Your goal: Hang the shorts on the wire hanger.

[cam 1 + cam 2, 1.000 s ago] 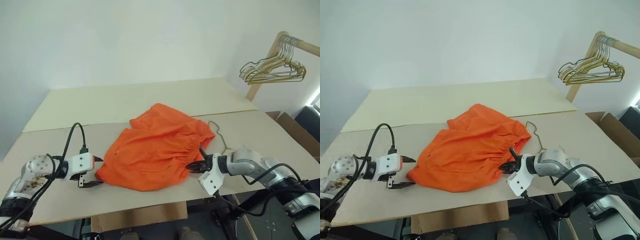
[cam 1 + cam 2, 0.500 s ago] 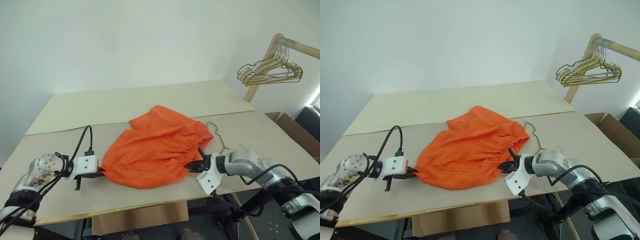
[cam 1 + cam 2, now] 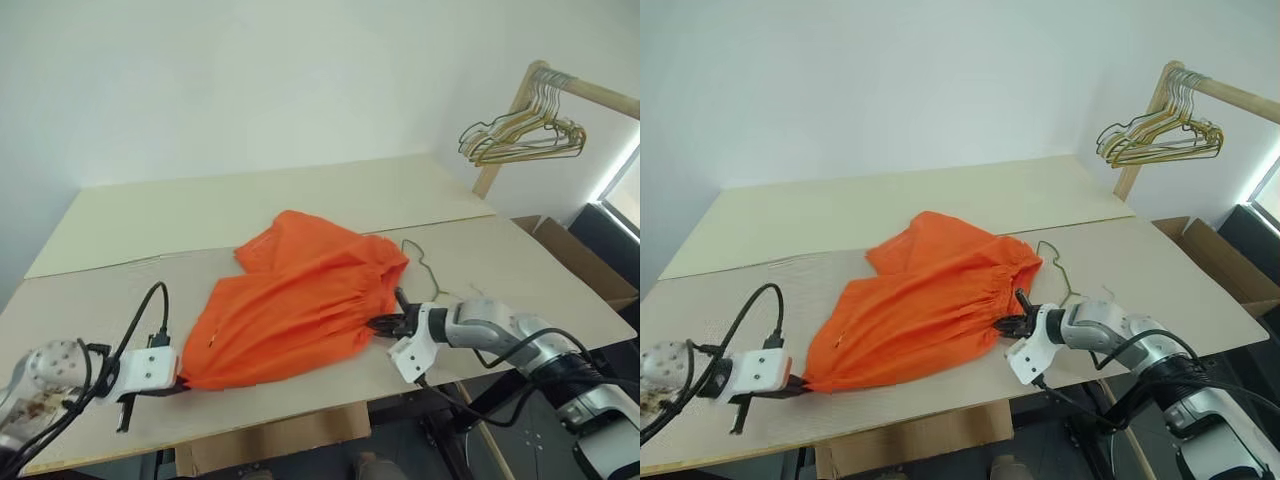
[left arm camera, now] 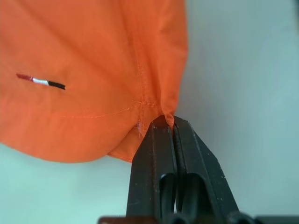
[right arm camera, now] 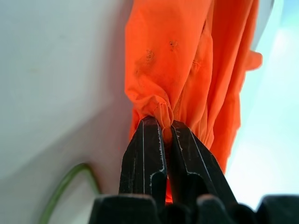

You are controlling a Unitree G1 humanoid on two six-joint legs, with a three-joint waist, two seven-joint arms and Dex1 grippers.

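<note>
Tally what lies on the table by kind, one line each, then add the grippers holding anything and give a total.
Shorts, orange: 1
Wire hanger, olive green, partly under the shorts: 1
Grippers pinching the shorts: 2, the left gripper at a hem corner and the right gripper at the gathered waistband
Total: 4

Orange shorts (image 3: 925, 300) stretched across table (image 3: 890, 210), left hand (image 3: 795, 383) and right hand (image 3: 1006, 324) pinching opposite corners
</note>
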